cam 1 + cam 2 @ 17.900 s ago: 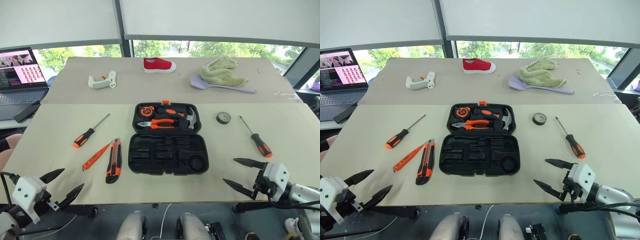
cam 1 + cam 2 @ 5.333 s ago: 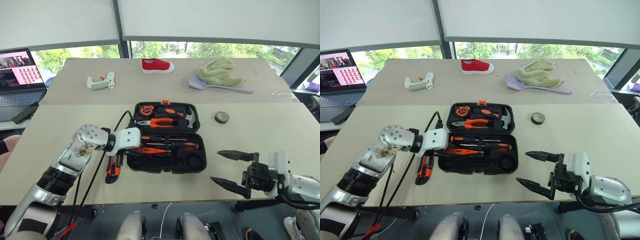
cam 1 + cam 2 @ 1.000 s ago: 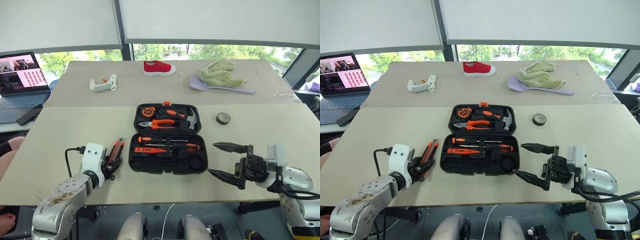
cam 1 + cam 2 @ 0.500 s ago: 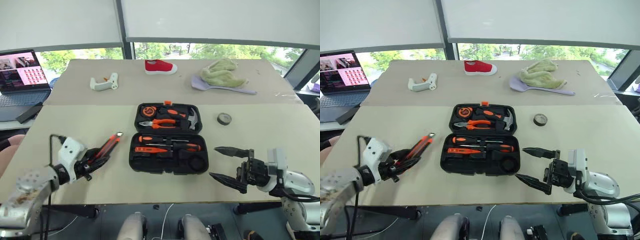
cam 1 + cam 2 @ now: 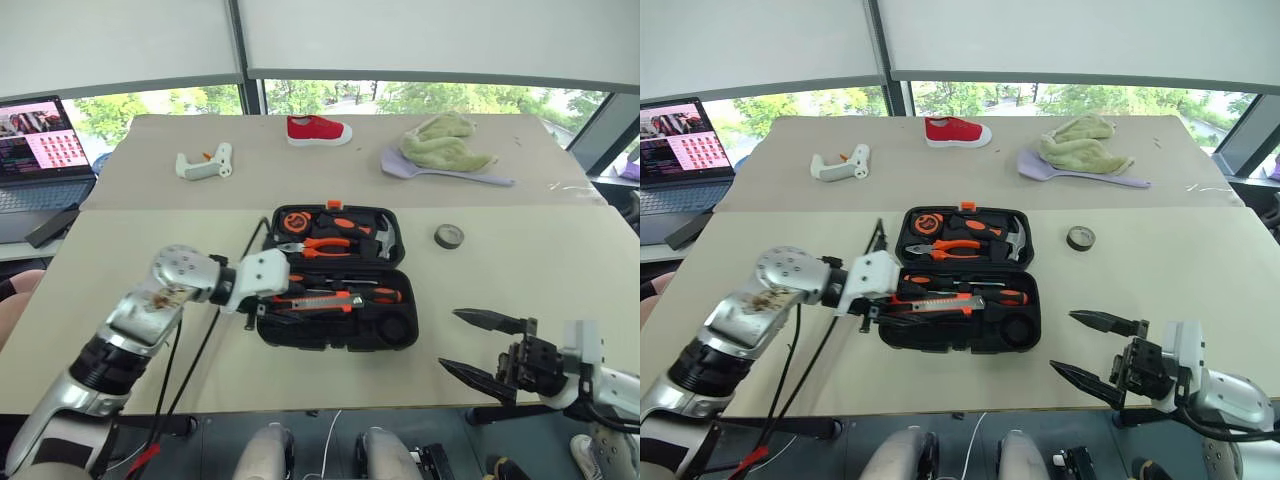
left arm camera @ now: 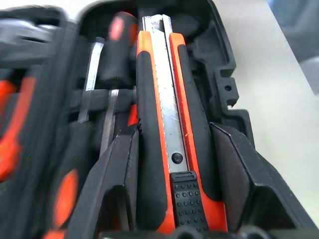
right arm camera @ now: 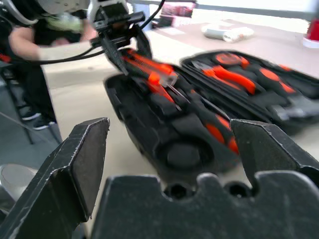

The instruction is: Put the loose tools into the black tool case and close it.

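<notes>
The left gripper (image 6: 172, 164) pinches the orange-black utility knife (image 6: 169, 124) between its fingers (image 6: 112, 169), holding it over the near half of the open black tool case (image 5: 335, 335) on the counter (image 5: 520, 270). Two screwdrivers (image 5: 345, 292) and the slim tester already lie in that half. The small dark grey tape roll (image 5: 447, 236) sits on the counter to the right of the case. The right gripper (image 5: 492, 350) hangs near the counter's front edge, fingers spread wide and holding nothing
</notes>
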You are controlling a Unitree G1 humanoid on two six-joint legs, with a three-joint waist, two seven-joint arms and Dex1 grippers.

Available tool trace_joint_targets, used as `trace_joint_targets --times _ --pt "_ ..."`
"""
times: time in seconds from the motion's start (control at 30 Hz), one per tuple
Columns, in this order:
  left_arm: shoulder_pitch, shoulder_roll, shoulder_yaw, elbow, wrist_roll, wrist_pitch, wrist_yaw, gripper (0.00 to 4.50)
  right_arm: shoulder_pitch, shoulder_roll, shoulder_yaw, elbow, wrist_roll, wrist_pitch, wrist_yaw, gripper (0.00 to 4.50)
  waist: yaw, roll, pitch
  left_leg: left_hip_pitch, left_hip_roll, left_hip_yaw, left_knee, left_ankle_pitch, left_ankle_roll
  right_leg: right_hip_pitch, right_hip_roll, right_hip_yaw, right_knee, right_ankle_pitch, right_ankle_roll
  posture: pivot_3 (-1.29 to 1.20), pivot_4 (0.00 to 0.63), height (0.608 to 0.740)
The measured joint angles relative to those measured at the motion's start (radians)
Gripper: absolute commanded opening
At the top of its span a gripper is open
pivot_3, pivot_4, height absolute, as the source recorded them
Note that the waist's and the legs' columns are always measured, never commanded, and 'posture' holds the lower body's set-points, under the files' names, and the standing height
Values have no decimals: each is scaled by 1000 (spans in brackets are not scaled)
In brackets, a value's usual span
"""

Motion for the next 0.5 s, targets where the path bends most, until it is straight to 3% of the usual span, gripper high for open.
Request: trace_joint_targets --times 0.5 --pt "-3 -31 -59 29 105 -18 -5 1686 65 33 -2 -58 -18 -34 -43 4500 8 0 0 1 0 0 4 0 0 1 0 0 2 0 0 0 150 740"
